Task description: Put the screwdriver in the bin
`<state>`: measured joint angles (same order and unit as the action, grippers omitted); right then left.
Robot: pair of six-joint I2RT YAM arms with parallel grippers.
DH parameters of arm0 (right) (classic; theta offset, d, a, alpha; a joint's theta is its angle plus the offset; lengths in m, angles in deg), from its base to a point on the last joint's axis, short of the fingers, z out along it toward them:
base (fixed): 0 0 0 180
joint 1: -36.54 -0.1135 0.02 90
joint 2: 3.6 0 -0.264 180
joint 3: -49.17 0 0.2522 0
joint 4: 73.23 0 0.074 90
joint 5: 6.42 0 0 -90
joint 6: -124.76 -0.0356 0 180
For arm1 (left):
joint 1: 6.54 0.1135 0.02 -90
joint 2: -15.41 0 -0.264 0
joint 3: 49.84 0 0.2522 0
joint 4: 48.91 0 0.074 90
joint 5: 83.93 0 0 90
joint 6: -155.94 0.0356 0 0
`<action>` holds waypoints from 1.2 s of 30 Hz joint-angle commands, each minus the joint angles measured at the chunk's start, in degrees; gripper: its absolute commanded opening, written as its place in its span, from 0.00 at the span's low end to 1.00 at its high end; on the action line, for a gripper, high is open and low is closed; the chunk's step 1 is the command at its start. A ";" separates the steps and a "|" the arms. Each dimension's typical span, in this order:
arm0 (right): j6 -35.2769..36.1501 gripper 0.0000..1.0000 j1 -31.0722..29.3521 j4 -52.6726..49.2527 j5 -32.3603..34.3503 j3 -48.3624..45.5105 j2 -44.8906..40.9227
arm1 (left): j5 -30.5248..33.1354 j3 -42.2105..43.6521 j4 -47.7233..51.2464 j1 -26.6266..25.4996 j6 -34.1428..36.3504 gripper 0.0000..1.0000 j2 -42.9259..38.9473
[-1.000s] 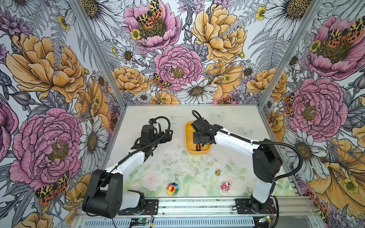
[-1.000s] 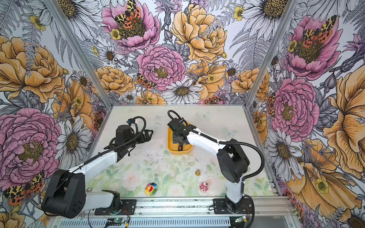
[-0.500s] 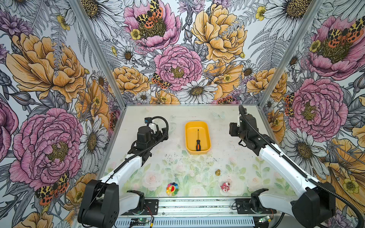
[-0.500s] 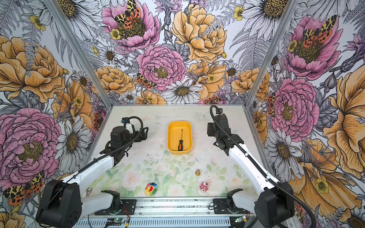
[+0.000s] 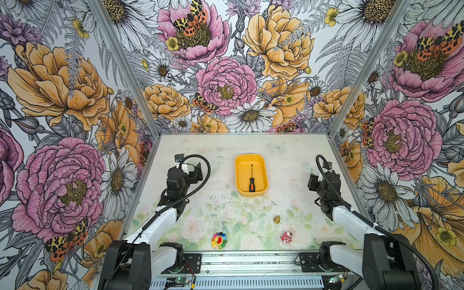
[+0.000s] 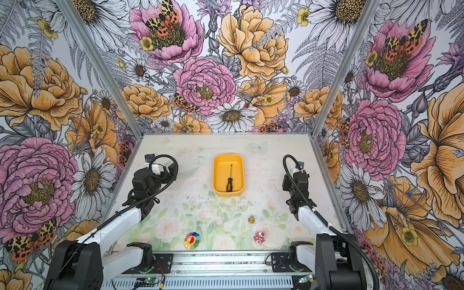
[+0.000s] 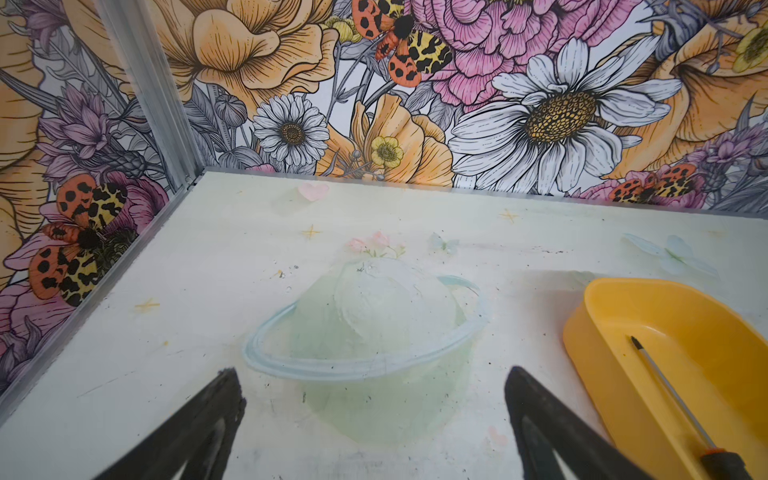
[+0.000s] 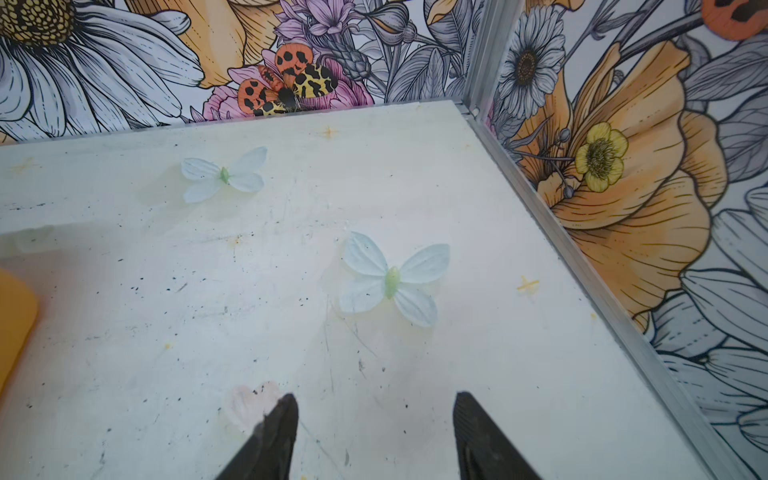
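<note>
- Right claw (image 8: pixel 374 405) has pulled back from the bin (image 5: pixel 243 168), jaws apart and empty
- Left claw (image 7: pixel 372 374) likewise apart, empty
- Screwdriver (image 5: pixel 251 178) lies flat inside the bin; task looks done

White links (image 5: pixel 162 223), black joints (image 5: pixel 177 182), cables (image 5: pixel 209 172)

- The right gripper (image 8: pixel 376 399) hovered over the scuffed white tabletop (image 8: pixel 166 291), its two black fingers apart with nothing between them.
- A pale blue printed butterfly (image 8: pixel 392 280) lay just ahead.
- A corner of the yellow-orange plastic bin (image 8: pixel 14 320) showed, well apart.
</note>
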<state>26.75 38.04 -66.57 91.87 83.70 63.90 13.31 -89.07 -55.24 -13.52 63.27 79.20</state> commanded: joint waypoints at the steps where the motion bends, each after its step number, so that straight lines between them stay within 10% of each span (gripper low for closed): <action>1: 2.36 0.61 0.35 19.77 0.29 -3.66 3.09 | 2.51 1.71 -7.66 1.74 2.72 0.99 1.04; 14: 2.95 0.60 0.03 35.72 -3.10 -1.79 20.22 | 2.71 8.84 -24.01 3.48 3.47 0.99 6.45; 36: 2.75 0.62 0.07 29.39 -3.11 1.46 20.32 | 0.49 3.95 -32.16 5.86 4.27 0.99 24.19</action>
<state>28.90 38.13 -37.21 89.45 83.75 84.12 15.56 -82.47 -88.49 -9.39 68.01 103.70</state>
